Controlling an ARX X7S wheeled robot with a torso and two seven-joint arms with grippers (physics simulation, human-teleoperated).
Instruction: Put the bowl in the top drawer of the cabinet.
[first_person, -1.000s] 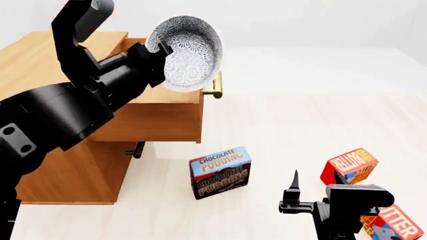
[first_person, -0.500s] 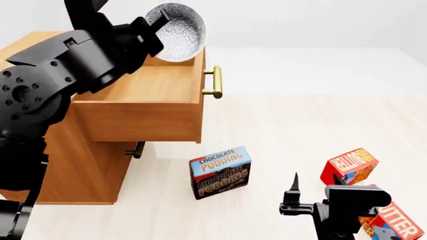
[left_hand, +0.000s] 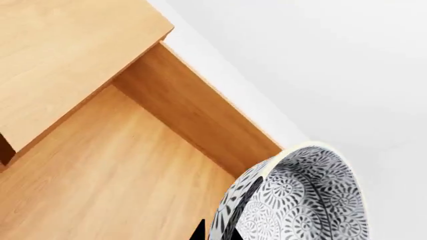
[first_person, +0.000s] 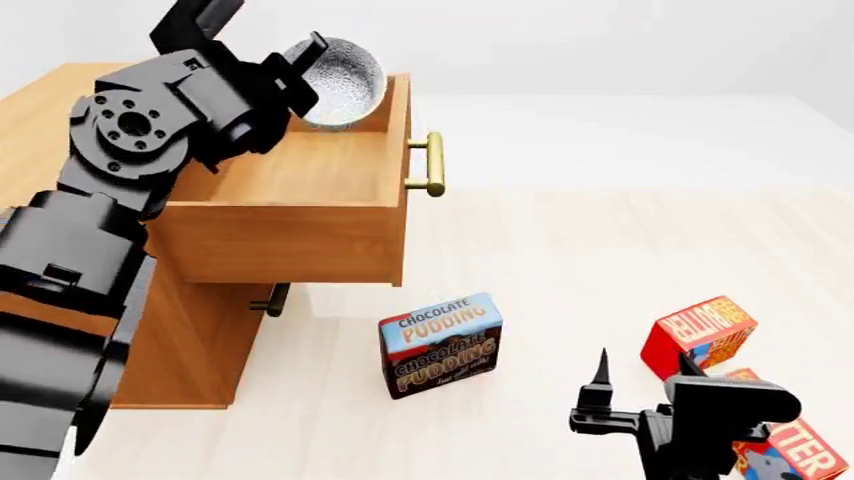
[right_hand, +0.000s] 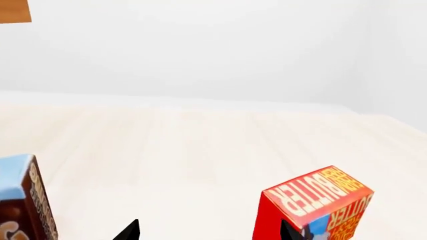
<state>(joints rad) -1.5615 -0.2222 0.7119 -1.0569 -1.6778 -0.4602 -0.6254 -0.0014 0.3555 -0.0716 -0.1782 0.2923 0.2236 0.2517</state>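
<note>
Red butter box (right_hand: 313, 202) upright on pale floor (right_hand: 200, 150), pudding box (right_hand: 23, 200) at opposite edge, two dark fingertips (right_hand: 128, 231) spread apart

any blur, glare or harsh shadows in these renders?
Head view: sharp, flat even light, soft shadow under the open top drawer. Left wrist view: crisp, bowl cropped at the edge, no glare. Right wrist view: crisp, butter box evenly lit.

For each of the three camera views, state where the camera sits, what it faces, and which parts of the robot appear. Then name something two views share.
Head view: on the robot's head, looking down at the cabinet, open top drawer and boxes; both arms show.
Left wrist view: by the left gripper, facing into the drawer; fingertips and bowl show.
Right wrist view: by the right gripper, facing the floor; fingertips show.
Shared: head and left wrist views show the bowl.
</note>
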